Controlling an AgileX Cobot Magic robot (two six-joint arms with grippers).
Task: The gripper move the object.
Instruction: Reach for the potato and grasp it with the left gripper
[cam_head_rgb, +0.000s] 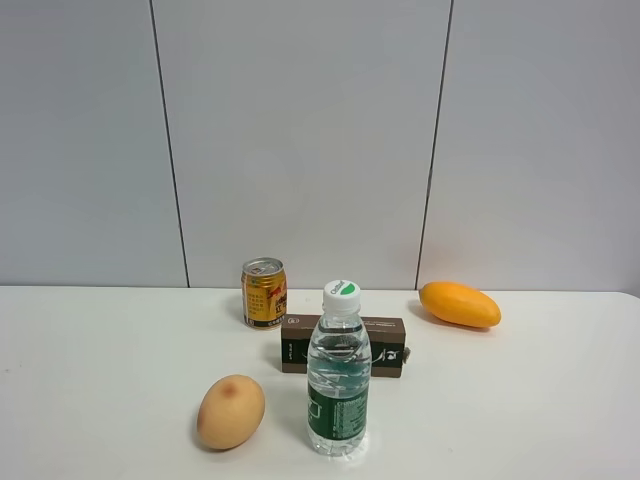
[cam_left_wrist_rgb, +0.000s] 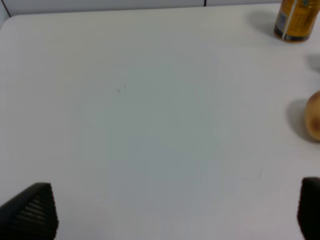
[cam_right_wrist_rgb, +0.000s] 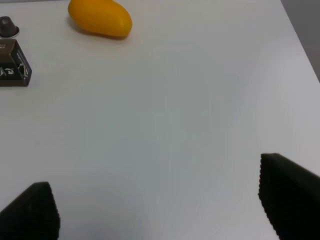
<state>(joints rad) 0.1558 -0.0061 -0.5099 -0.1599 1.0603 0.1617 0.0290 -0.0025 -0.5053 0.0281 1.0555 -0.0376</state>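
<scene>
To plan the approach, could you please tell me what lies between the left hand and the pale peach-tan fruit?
Nothing does: in the left wrist view, only bare white table separates the open left hand from the fruit.

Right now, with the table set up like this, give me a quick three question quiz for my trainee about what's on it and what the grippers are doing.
1. True or false: the left gripper is shut on the pale fruit.
2. Which fruit shows in the right wrist view? A: the pale fruit. B: the orange mango. C: neither.
3. Fill the blank: in the high view, the water bottle stands upright in front of a dark ____.

Key
1. False: its jaws stand open with nothing between them.
2. B.
3. box.
</scene>
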